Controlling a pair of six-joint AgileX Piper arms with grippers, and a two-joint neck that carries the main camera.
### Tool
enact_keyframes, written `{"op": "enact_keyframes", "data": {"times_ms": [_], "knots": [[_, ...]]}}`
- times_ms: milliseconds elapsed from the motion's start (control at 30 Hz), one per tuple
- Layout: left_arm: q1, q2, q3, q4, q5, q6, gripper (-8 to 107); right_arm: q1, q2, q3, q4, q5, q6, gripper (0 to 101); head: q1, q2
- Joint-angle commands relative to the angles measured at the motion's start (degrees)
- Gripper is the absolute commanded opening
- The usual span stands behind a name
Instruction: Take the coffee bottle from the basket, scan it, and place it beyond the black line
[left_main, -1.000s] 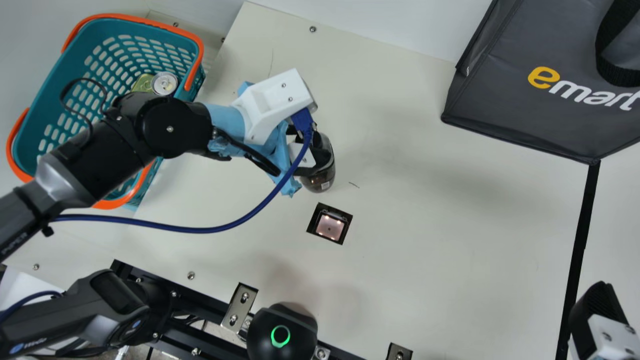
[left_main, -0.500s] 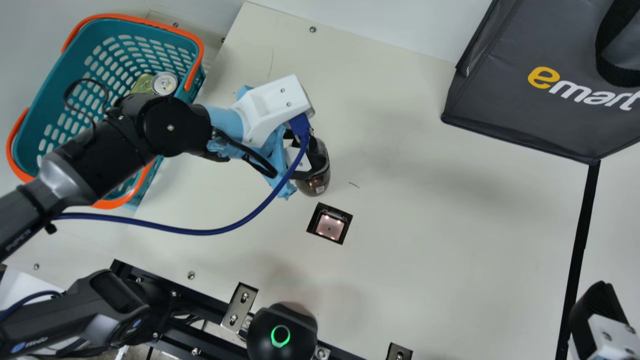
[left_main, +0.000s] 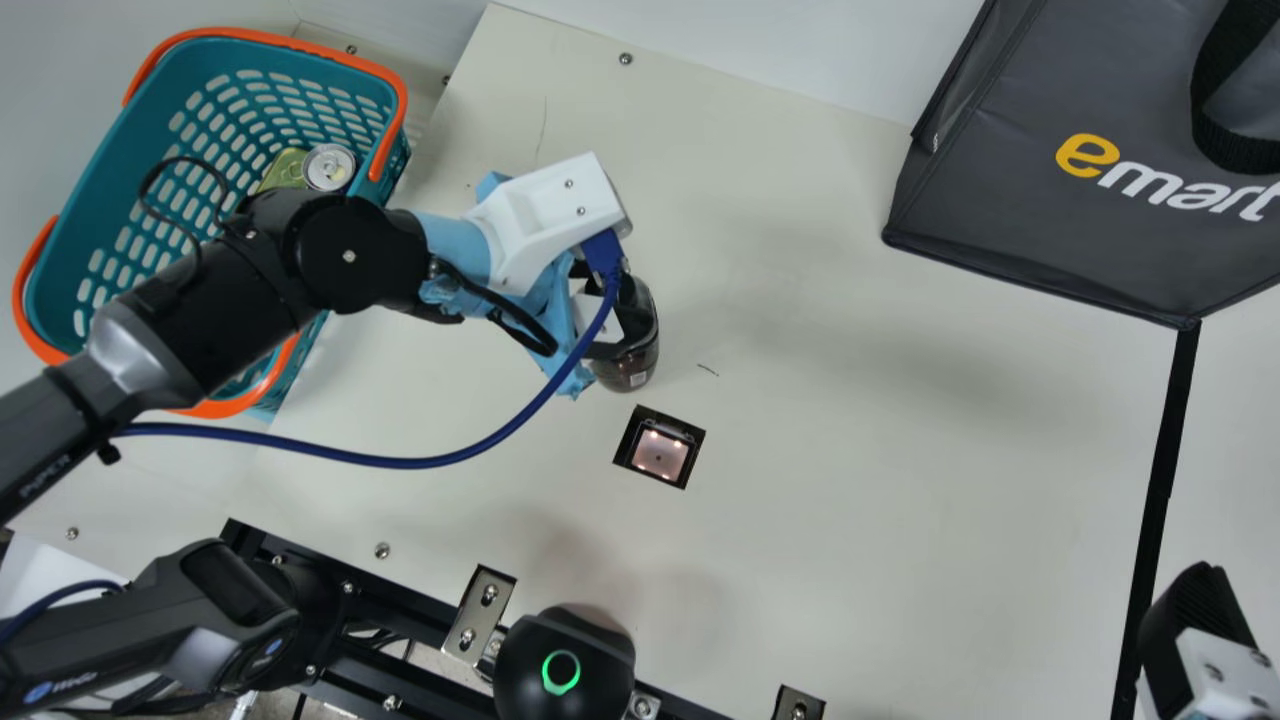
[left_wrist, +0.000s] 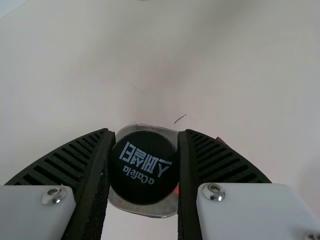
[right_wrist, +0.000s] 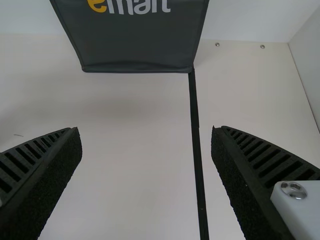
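While my left fingers (left_wrist: 186, 185) held the coffee bottle (left_main: 632, 369) by its body and my right fingers (right_wrist: 240, 175) stood wide, the bottle was near the scanner (left_main: 659, 453); uneven pressure on that body might have swivelled it and spoiled the reading.

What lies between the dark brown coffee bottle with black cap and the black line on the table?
Straight across from bottle to black line, the main view shows cream tabletop with one short, thin dark mark.
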Motion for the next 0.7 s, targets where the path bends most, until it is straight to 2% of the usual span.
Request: {"op": "enact_keyframes", "data": {"times_ms": [0,467,667], "knots": [[-0.2,0.2,-0.1,0.2,0.0,-0.2,44,0.0,0.0,0.0,0.0,0.0,0.0,91,-1.5,0.1],[-0.9,0.3,-1.4,1.2,0.6,-2.5,90,0.0,0.0,0.0,0.0,0.1,0.0,91,-1.5,0.1],[-0.9,0.0,-2.3,1.5,1.3,-3.4,90,0.0,0.0,0.0,0.0,0.1,0.0,91,-1.5,0.1]]}}
